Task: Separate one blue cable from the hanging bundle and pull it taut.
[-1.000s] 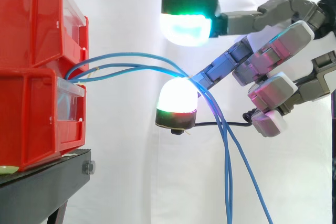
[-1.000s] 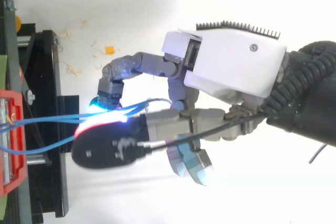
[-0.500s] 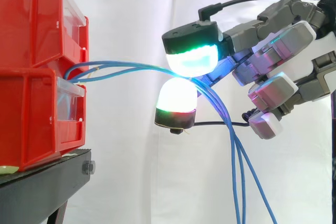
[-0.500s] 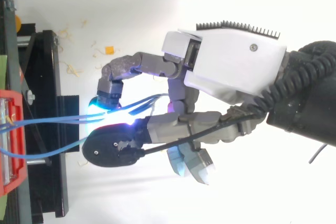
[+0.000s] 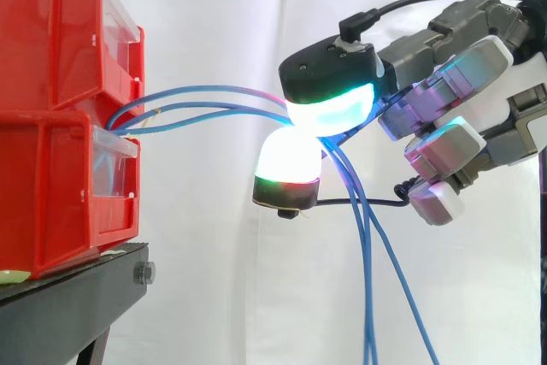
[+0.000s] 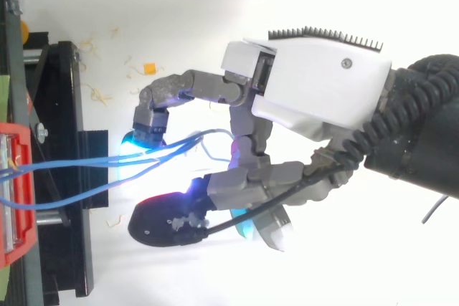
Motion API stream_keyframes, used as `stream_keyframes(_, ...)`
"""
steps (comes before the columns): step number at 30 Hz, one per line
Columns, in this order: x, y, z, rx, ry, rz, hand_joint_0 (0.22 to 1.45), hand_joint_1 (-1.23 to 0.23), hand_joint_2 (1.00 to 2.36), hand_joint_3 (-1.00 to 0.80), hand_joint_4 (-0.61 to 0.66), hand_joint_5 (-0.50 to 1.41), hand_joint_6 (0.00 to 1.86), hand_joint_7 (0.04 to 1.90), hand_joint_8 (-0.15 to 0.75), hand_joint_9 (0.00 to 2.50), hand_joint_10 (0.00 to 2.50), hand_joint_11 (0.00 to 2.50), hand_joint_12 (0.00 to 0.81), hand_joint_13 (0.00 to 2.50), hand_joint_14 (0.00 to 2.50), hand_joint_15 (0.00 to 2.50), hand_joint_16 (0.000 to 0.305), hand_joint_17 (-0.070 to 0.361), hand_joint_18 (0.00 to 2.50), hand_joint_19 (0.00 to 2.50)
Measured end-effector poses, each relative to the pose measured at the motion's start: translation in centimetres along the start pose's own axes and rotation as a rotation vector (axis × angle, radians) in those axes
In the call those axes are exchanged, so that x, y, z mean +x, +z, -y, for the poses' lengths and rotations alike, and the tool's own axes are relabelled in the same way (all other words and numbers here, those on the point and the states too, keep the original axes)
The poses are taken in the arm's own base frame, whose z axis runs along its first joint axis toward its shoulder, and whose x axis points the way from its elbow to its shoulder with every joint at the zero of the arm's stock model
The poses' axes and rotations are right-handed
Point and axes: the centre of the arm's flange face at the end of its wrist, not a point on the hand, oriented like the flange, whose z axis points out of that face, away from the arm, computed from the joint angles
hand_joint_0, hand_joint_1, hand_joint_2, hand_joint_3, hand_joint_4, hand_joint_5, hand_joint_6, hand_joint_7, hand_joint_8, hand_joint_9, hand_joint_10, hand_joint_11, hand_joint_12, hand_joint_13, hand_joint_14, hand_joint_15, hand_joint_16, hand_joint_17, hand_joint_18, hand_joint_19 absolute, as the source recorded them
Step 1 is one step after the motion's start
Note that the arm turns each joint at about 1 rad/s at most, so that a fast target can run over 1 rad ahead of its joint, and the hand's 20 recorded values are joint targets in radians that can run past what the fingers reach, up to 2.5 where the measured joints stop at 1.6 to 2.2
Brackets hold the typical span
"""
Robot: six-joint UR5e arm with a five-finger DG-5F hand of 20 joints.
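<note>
Where curled fingers hook them, thin blue cables bend; ends hang.

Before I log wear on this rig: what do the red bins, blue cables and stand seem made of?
Red bins: glossy moulded plastic, judging by sheen and ribbed walls. Blue cables: smooth flexible sheath, probably plastic; they bend softly. Stand: matte black, likely painted metal; a bolt shows.

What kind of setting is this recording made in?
Probably a robotics lab test rig: stacked red bins on a black stand, a white curtain behind, and blue cables running from the bins to the robot hand.
</note>
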Motion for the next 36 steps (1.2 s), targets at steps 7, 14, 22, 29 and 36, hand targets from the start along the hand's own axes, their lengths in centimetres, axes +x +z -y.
stream_keyframes(7, -0.02, 0.00, 0.00, 0.000, 0.000, 0.001, 0.55, -0.33, 1.00, -0.50, 0.14, 0.13, 0.50, 1.11, 0.150, 2.08, 0.02, 0.46, 0.275, 1.54, 0.02, 0.65, 0.052, 0.117, 1.14, 0.70)
stream_keyframes(14, -0.02, 0.00, 0.00, 0.000, 0.000, 0.000, 0.73, -0.62, 1.01, -0.44, 0.17, 0.13, 0.51, 1.12, 0.108, 2.14, 0.02, 0.51, 0.270, 1.58, 0.02, 0.66, 0.045, 0.101, 1.15, 0.70)
stream_keyframes(22, -0.01, 0.02, -0.01, -0.001, 0.001, 0.001, 0.73, -0.69, 1.02, -0.25, 0.13, 0.14, 0.51, 1.12, 0.159, 2.13, 0.02, 0.52, 0.275, 1.58, 0.02, 0.67, 0.045, 0.101, 1.15, 0.71)
stream_keyframes(29, 0.03, 0.01, -0.03, -0.002, 0.000, 0.001, 0.63, -0.84, 1.02, -0.12, 0.14, 0.13, 0.51, 1.13, 0.226, 2.09, 0.02, 0.42, 0.327, 1.63, 0.02, 0.59, 0.067, 0.150, 1.32, 0.57)
stream_keyframes(36, 0.07, -0.03, -0.04, -0.001, 0.000, 0.000, 0.42, -0.54, 1.00, -0.50, 0.19, 0.12, 0.51, 1.12, 0.215, 2.03, 0.01, 0.39, 0.319, 1.55, 0.02, 0.62, 0.070, 0.158, 1.22, 0.62)
